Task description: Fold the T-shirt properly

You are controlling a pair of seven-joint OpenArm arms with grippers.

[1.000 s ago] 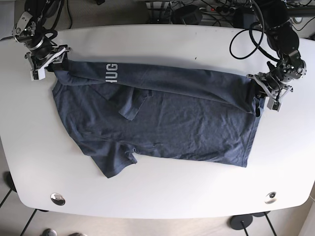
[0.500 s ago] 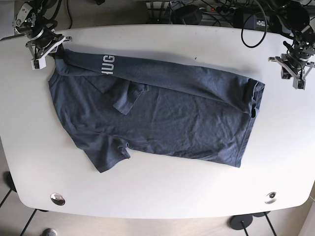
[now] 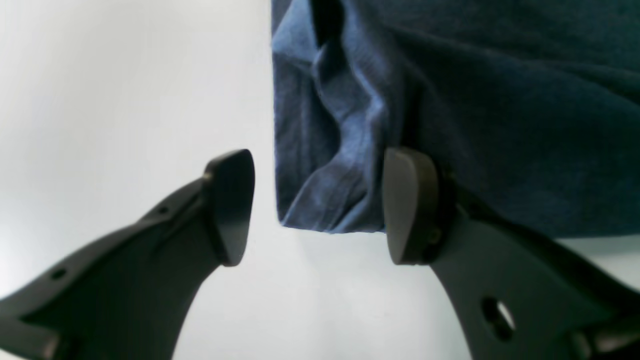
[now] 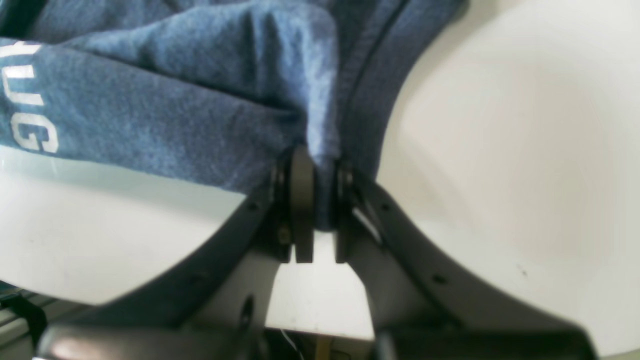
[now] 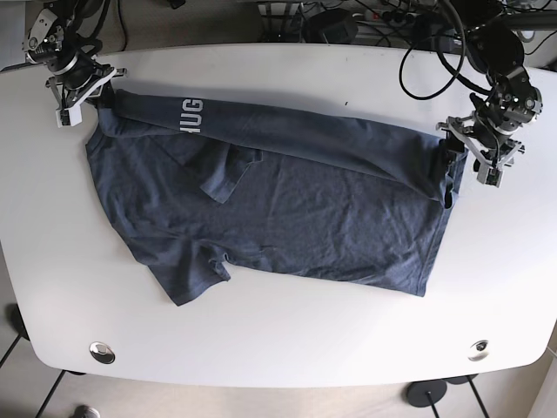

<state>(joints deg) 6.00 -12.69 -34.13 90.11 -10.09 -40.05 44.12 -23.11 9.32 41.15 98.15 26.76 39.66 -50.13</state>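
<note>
The dark blue T-shirt (image 5: pixel 278 205) lies spread on the white table (image 5: pixel 287 340). My right gripper (image 4: pixel 315 210) is clenched on its far left corner. My left gripper (image 3: pixel 317 205) stands released, jaws apart around the right hem corner.

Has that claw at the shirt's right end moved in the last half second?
Yes. In the base view the left gripper has come down and inward from the table's far right edge to the T-shirt's corner, jaws open.
</note>
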